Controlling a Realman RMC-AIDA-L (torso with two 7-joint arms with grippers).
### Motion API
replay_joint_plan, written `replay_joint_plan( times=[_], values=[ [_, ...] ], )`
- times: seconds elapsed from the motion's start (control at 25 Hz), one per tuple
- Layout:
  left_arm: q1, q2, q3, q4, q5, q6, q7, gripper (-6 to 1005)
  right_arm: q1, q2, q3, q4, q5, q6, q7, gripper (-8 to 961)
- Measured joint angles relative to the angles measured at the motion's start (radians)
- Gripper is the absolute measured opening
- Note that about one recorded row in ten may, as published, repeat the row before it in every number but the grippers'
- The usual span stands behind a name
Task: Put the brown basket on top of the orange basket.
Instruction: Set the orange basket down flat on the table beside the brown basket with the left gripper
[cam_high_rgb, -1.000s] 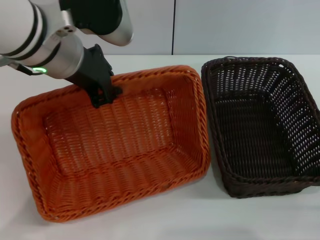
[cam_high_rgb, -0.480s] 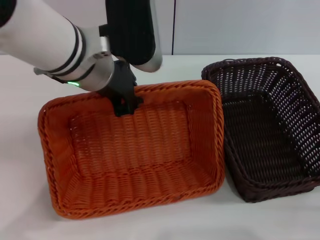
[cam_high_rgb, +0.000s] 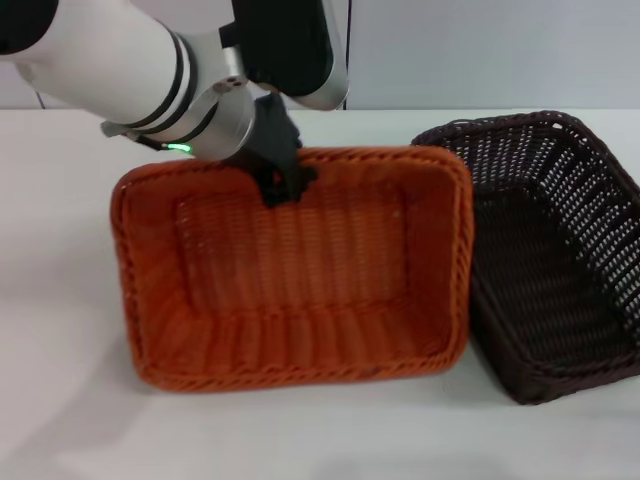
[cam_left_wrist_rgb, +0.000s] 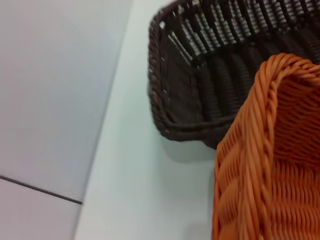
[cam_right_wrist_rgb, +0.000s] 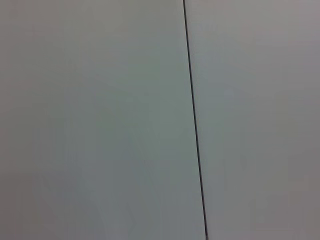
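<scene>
Hiding the brown basket's left rim, the orange basket hangs pinched in left jaws.

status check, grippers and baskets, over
Left gripper shut on orange basket far rim, basket tilted, overlapping brown basket left rim. Right gripper not in view. Nothing else in the way.

It looks like a lab or test room: a bare white desk and plain grey wall panels.

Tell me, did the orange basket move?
Yes. The left gripper dragged the orange basket toward the robot's right, now overlapping the brown basket.
</scene>
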Motion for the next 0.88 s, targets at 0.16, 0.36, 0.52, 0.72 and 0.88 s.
replay_joint_plan(
  times=[0.16,0.36,0.52,0.72,0.88],
  values=[
    [-0.004,0.001,0.004,0.009,0.003,0.031,0.000,167,0.000,0.000,0.000,-0.002,-0.007,-0.002,0.000,763],
    [-0.025,0.004,-0.002,0.037,0.017,0.035,-0.001,270,-0.003,0.000,0.000,-0.009,-0.012,-0.005,-0.001,762],
    [-0.058,0.004,-0.003,0.089,0.035,0.051,0.001,460,0.000,0.000,0.000,-0.009,-0.016,-0.005,-0.001,762],
    [-0.127,0.003,-0.014,0.208,0.045,0.114,0.004,655,0.005,-0.001,0.000,-0.009,-0.027,-0.006,-0.003,762],
    [-0.166,0.004,-0.028,0.267,0.047,0.162,0.006,723,0.001,-0.001,0.000,-0.009,-0.027,-0.011,-0.005,762]
  ],
)
